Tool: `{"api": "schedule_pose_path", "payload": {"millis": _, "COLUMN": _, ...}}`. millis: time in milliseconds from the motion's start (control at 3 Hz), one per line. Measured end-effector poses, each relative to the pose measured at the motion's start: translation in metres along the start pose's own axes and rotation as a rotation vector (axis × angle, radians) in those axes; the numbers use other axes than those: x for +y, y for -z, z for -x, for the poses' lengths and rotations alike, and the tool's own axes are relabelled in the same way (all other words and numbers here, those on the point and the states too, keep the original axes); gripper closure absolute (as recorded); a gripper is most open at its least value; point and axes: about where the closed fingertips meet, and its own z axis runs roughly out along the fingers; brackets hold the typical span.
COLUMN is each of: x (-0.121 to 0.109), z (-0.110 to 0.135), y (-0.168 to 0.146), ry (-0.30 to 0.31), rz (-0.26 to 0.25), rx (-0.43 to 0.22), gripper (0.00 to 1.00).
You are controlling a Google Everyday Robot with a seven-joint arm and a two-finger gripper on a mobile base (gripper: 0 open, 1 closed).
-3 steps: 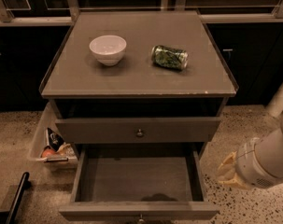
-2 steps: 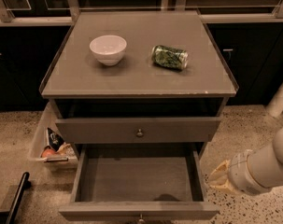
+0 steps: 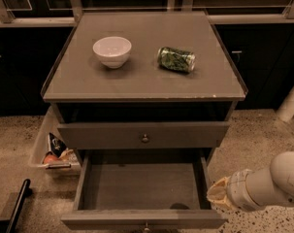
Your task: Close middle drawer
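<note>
Your middle drawer sits low in the centre of the frame, pulled far out, its inside bare. The claw is at the lower right, just beside the drawer's right wall near the front corner; you cannot tell whether it is released or clenched. Above, the upper drawer juts out slightly. On the desk stand a white bowl and a green can lying on its side.

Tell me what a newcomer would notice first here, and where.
The middle drawer juts wide open low on the cabinet, with the gripper beside its right front corner. On top sit a white bowl at left and a green can, lying on its side, at right.
</note>
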Motion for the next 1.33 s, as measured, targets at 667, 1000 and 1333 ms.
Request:
{"api": "schedule_pose_path", "payload": {"millis": 667, "x": 0.009, "z": -0.019, "y": -0.040, "ry": -0.002, "rz": -0.006, "rx": -0.016, "gripper": 1.00}}
{"api": "schedule_pose_path", "payload": {"millis": 1000, "x": 0.019, "z": -0.029, "y": -0.062, "ry": 0.024, "rz": -0.009, "rx": -0.043, "gripper": 1.00}}
{"api": "schedule_pose_path", "payload": {"millis": 1333, "x": 0.031, "z": -0.038, "y": -0.084, "ry": 0.049, "rz": 0.009, "rx": -0.065, "gripper": 1.00}}
